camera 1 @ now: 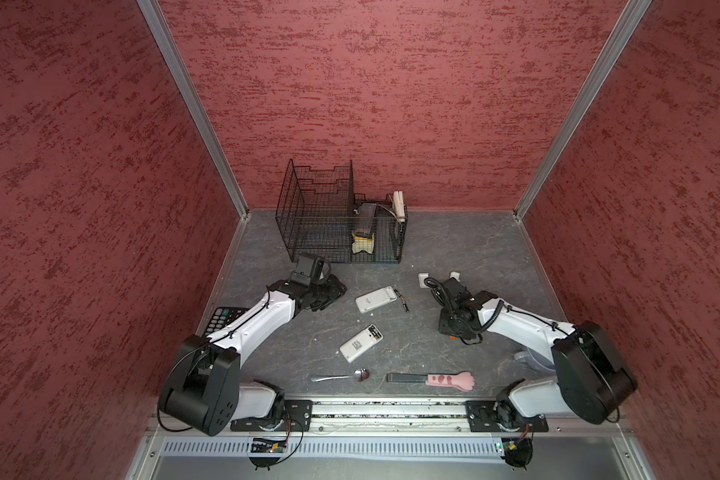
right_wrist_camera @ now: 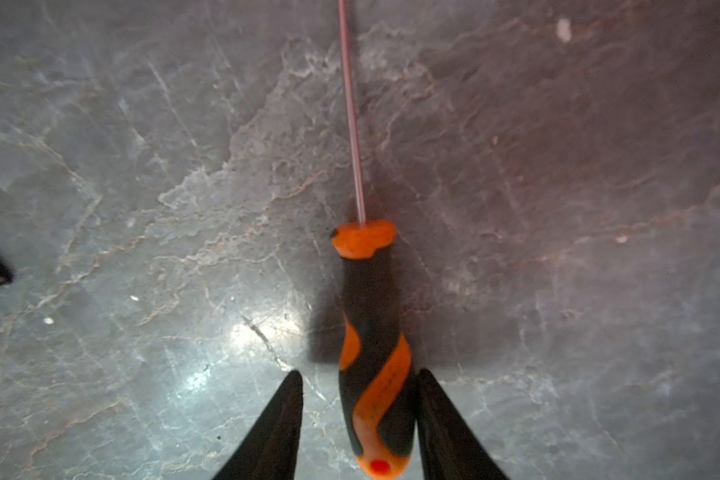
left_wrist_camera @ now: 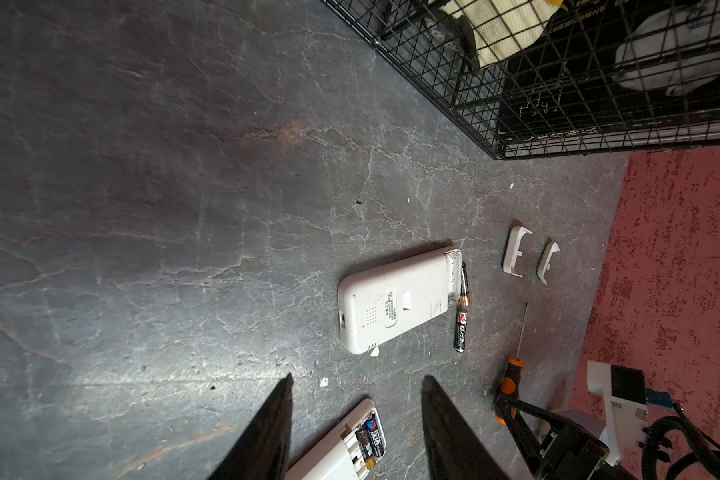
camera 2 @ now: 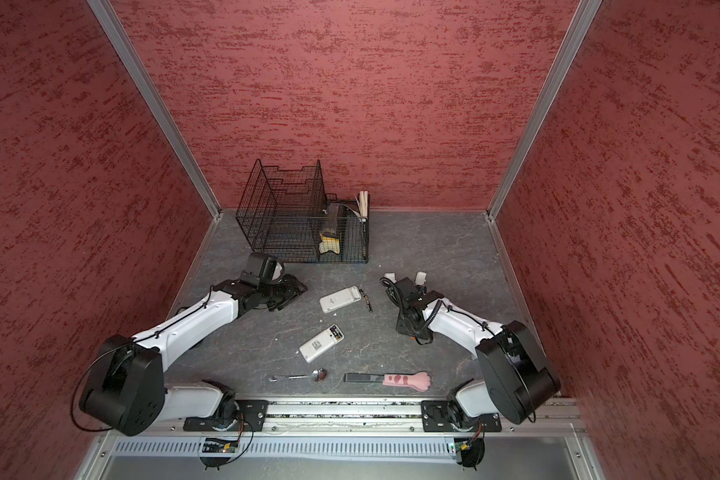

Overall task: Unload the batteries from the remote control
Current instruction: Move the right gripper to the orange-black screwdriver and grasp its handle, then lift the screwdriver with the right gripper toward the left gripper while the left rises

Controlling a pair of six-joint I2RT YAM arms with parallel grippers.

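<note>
My left gripper [left_wrist_camera: 358, 377] hung spread and empty, my right gripper [right_wrist_camera: 360, 371] stood parted astride the screwdriver [right_wrist_camera: 371, 316] handle, two black gold-ended batteries [left_wrist_camera: 371, 438] sat in the nearer remote [left_wrist_camera: 332, 452], and two loose batteries [left_wrist_camera: 461, 330] lay on the table [left_wrist_camera: 184, 208] beside the farther remote [left_wrist_camera: 395, 301].

You've got a black wire basket [camera 1: 304, 208] at back, a spoon [camera 1: 341, 376] and pink cat-paw tool [camera 1: 447, 380] up front, calculator [camera 1: 225, 318] left, screwdriver [right_wrist_camera: 375, 353] right.
</note>
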